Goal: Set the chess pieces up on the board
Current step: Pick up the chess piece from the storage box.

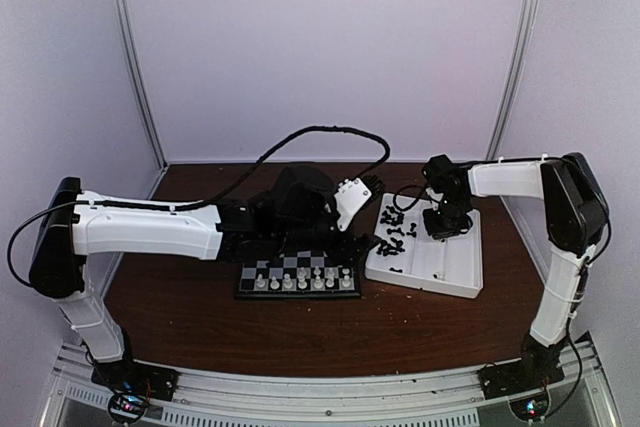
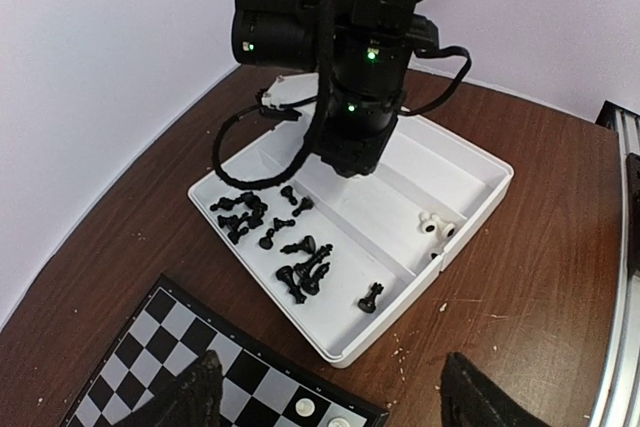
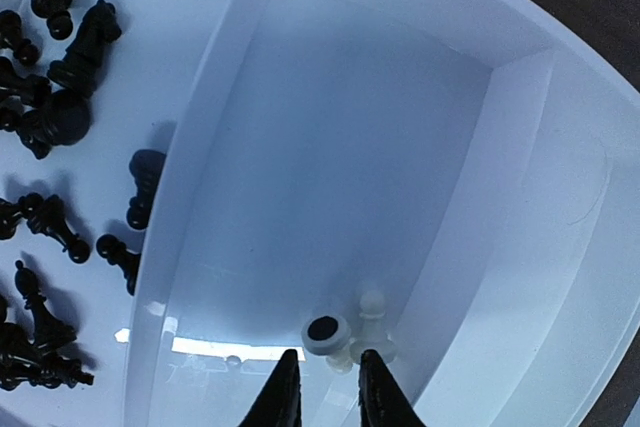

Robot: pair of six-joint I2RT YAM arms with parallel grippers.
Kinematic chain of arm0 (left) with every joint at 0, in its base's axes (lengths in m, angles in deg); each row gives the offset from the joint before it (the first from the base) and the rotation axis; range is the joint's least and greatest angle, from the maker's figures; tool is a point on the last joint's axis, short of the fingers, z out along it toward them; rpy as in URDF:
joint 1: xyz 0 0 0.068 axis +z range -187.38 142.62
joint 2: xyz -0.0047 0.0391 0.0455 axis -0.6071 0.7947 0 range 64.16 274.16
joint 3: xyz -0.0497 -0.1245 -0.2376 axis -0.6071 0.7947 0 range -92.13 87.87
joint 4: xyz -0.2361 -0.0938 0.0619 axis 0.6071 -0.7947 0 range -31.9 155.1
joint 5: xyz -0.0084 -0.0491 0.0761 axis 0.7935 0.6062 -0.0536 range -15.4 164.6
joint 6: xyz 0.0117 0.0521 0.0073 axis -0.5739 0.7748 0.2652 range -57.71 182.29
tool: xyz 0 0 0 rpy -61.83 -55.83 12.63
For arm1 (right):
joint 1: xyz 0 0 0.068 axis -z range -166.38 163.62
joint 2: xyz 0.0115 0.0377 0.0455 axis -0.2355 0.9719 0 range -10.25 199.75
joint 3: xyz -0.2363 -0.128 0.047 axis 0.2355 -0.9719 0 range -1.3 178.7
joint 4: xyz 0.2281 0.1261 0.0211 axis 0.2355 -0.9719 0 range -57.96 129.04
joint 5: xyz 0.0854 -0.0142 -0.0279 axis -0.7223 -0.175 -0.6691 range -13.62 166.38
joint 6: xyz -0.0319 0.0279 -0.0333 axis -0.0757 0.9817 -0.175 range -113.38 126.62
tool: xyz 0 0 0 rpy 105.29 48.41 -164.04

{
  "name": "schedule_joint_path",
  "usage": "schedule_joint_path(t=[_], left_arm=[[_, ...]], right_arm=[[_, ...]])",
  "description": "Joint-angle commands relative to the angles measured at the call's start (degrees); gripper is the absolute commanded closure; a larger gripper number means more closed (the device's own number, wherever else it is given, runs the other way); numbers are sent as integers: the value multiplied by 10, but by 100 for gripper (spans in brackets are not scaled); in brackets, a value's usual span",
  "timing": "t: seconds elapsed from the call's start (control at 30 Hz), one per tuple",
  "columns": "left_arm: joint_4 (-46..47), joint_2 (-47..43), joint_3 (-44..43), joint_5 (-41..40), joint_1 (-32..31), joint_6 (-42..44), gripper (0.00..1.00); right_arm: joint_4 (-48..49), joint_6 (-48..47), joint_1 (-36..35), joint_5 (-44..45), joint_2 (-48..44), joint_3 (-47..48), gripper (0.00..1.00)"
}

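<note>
- White chess pieces (image 1: 303,280) are seen standing along the near side of the board (image 2: 170,347).
- Black chess pieces (image 2: 260,222) are scattered, mostly tipped over, in the compartment of the white divided tray (image 2: 480,182) that lies nearest the board.
- 4 loose white pieces (image 3: 325,330) are found lying on their sides in the tray's middle compartment, 2 of them close to one end wall.
- The right gripper (image 3: 328,354) is lowered into that middle compartment. Its fingers are drawn almost together and their tips are right at the other 2 loose white pieces. Whether either piece is clamped cannot be told.
- The left gripper (image 2: 330,362) is held above the board's right edge, its fingers spread wide and nothing held between them.
- The tray is set just beside the board on the brown wooden table (image 1: 200,327).
</note>
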Motion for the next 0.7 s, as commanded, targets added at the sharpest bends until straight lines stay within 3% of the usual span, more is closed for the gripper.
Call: schedule_joint_path(t=[0.0,0.67], left_arm=[[11,-10,3,-10,2,7,25],[10,-6,1,-12,4,8,25]], right_arm=[[-12,-9,5,29,14,22,78],[-4,-4,9,-15,48,35,79]])
